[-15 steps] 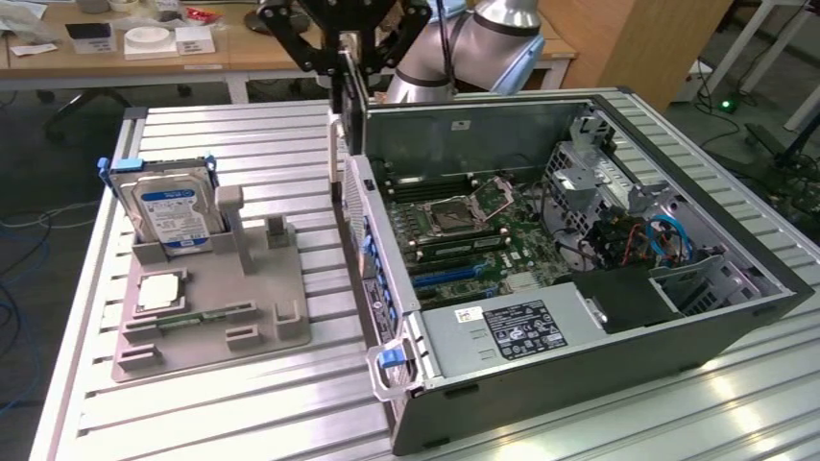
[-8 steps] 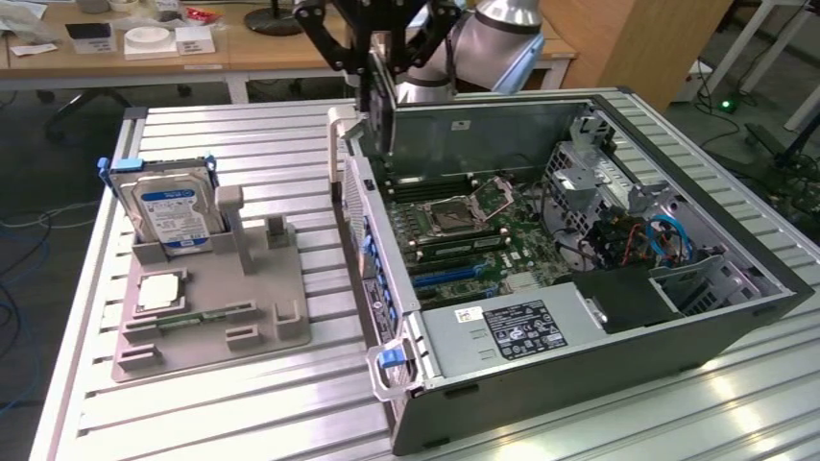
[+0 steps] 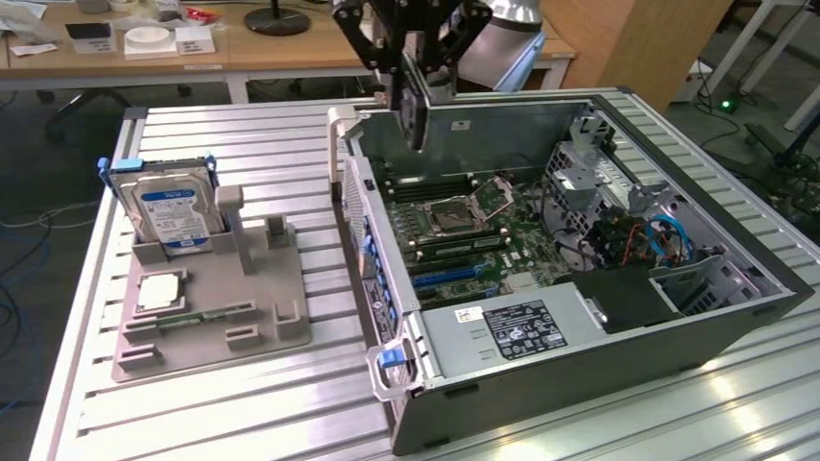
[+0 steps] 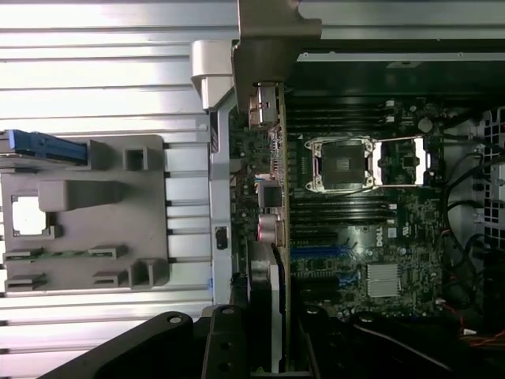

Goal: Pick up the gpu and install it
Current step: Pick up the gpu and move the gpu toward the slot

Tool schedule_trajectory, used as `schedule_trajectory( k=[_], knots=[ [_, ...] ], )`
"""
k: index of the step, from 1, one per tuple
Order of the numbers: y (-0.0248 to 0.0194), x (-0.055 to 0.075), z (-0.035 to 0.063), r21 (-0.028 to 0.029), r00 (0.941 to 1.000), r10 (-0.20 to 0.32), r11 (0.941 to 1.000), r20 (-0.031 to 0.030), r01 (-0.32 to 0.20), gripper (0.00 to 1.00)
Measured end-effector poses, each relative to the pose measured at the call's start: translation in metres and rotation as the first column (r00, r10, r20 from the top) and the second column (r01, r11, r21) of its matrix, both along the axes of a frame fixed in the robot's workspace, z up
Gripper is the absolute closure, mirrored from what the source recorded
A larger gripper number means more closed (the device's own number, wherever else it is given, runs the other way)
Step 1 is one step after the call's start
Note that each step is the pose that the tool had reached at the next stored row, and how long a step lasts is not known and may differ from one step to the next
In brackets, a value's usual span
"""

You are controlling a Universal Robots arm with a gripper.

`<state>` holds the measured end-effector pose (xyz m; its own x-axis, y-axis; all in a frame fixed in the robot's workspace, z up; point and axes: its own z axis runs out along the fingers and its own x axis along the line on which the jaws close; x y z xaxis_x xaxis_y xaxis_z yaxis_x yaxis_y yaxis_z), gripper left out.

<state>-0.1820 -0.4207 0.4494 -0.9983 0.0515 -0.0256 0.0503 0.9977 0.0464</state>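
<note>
One gripper (image 3: 417, 72) hangs at the top of the exterior view, its jaws clamped on the gpu (image 3: 416, 110), which is lifted off the slatted table (image 3: 230, 144). The card is seen edge-on there, with its long axis roughly level. Its free end points away toward the far side of the open computer case (image 3: 602, 384), just above the rear wall. The blue expansion slots (image 3: 448, 276) lie flat on the motherboard (image 3: 500, 240), on the camera's side of the CPU socket (image 3: 464, 211). The card therefore sits apart from them, higher up and nearer the far end of the board. On the exterior view's left the hard drive (image 3: 173, 213) stands in the grey fixture (image 3: 218, 288), well away from the card. The wrist view looks down the gpu (image 4: 264, 308) from its gripped end, so the black shroud and thin board edge run away from the jaws, close along the case's rear wall. The blue expansion slots (image 4: 319, 254) start just beside that edge and run off across the board. Judging by this, the card's face stands crosswise to the slots rather than in line with them.
</note>
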Motion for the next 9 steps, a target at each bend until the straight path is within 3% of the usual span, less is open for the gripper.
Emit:
schedule_trajectory(
  k=[9],
  knots=[
    [0.0001,0.033,-0.0004,0.0001,1.0000,0.000,1.0000,0.0000,0.000,0.72]
  ],
)
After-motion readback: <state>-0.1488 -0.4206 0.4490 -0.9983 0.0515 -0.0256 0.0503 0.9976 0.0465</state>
